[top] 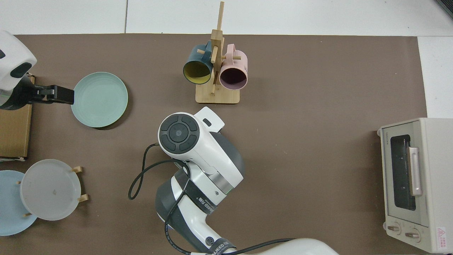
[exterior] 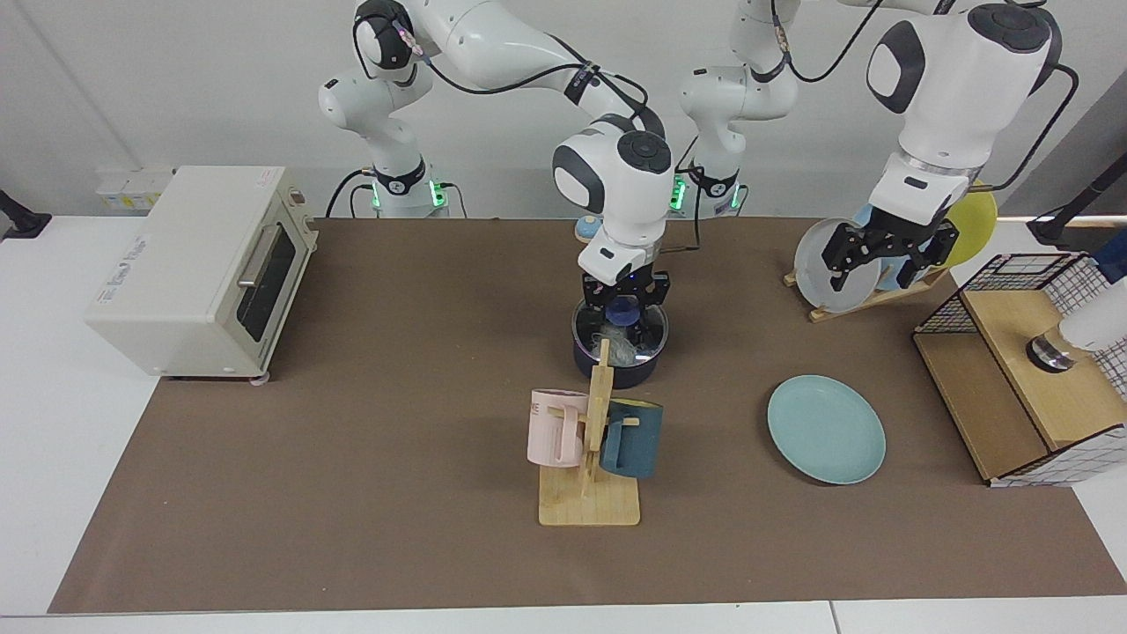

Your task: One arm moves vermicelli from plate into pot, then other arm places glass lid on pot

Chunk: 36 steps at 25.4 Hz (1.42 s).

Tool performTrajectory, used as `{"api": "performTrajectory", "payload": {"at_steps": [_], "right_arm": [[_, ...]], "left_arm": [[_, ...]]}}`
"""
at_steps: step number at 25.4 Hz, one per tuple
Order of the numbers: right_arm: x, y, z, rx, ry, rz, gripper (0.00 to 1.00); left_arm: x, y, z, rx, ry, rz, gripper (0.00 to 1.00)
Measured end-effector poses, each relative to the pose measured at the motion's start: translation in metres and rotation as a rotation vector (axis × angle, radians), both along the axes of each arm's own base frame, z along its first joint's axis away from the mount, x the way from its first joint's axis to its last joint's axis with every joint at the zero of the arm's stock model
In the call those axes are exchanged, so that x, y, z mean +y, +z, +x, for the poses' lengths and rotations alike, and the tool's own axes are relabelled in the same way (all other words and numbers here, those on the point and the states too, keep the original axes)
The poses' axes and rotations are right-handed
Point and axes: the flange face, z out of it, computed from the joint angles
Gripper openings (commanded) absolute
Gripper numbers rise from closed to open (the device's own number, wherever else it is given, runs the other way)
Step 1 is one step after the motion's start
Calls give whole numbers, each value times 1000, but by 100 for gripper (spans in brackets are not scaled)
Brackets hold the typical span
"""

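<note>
Facing view, mug rack (exterior: pixel 592 458) fronting pot (exterior: pixel 616 363), toaster oven (exterior: pixel 207 269) aside

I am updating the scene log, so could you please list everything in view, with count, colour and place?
pot: 1, dark navy, mid-mat
glass lid: 1, clear, blue knob, on the pot
vermicelli: 1 whitish tangle, in the pot
plate: 1, teal, bare, on the mat
mug stand: 1, wooden, near the pot
mugs: 2, pink and dark blue, on the stand
toaster oven: 1, cream, mat edge
dish rack: 1, wooden, holding several plates
wire basket: 1, black wire and wood, table end
right hand: at the lid's knob
left hand: open, waiting high up near the teal plate
</note>
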Motion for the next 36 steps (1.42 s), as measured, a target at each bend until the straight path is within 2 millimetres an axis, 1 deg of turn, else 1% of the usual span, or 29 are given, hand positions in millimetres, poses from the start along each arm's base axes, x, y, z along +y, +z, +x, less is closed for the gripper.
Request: {"api": "performTrajectory", "payload": {"at_steps": [2, 5, 7, 8, 10, 11, 12, 17, 21, 24, 27, 29, 31, 33, 36], "right_arm": [[0, 0, 0, 0, 0, 0, 25], [0, 0, -1, 0, 0, 0, 49], [0, 0, -1, 0, 0, -1, 78], [0, 0, -1, 0, 0, -1, 84], [0, 0, -1, 0, 1, -1, 89], [0, 1, -1, 0, 1, 0, 95], [0, 1, -1, -1, 1, 0, 98], [-1, 6, -1, -6, 1, 5, 99], [-4, 15, 0, -17, -4, 11, 99], [-11, 29, 3, -30, -15, 19, 99], [-27, 52, 8, -41, -37, 26, 99], [-50, 77, 16, -51, -71, 33, 99], [-82, 104, 25, -52, -116, 33, 99], [-114, 126, 32, -47, -157, 28, 99], [-161, 153, 37, -35, -193, 6, 99]], "left_arm": [[0, 0, 0, 0, 0, 0, 100], [0, 0, 0, 0, 0, 0, 100], [0, 0, 0, 0, 0, 0, 100], [0, 0, 0, 0, 0, 0, 100], [0, 0, 0, 0, 0, 0, 100], [0, 0, 0, 0, 0, 0, 100], [0, 0, 0, 0, 0, 0, 100], [0, 0, 0, 0, 0, 0, 100], [0, 0, 0, 0, 0, 0, 100], [0, 0, 0, 0, 0, 0, 100], [0, 0, 0, 0, 0, 0, 100], [0, 0, 0, 0, 0, 0, 100], [0, 0, 0, 0, 0, 0, 100], [0, 0, 0, 0, 0, 0, 100], [0, 0, 0, 0, 0, 0, 100]]}}
